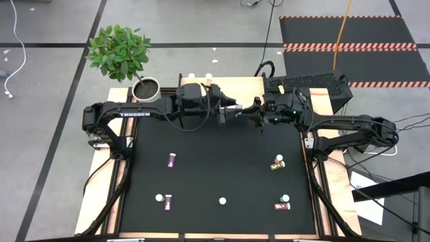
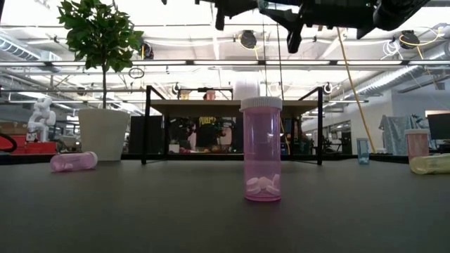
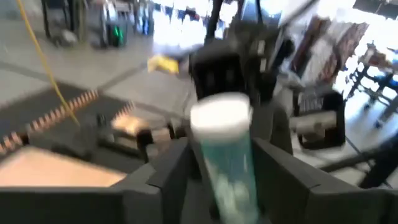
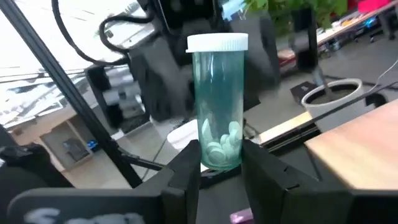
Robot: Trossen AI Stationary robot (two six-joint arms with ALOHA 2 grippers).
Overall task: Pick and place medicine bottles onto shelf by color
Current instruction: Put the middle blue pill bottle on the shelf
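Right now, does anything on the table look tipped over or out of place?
Yes. Several medicine bottles lie on their sides on the black mat: a pink bottle, a yellow bottle and another pink one. In the low view, one pink bottle stands upright. No spilled pills show.

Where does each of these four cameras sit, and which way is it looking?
High view: above the table, looking straight down; both arms show, fingers meeting in front of the shelf.
Low view: at tabletop height, looking level past a pink bottle; arms overhang at the top.
Left wrist view: on the left arm, looking past the left gripper at a teal bottle.
Right wrist view: on the right arm, looking past the right gripper.
Shared: both wrist views show the same teal bottle; high and low views share the plant pot.
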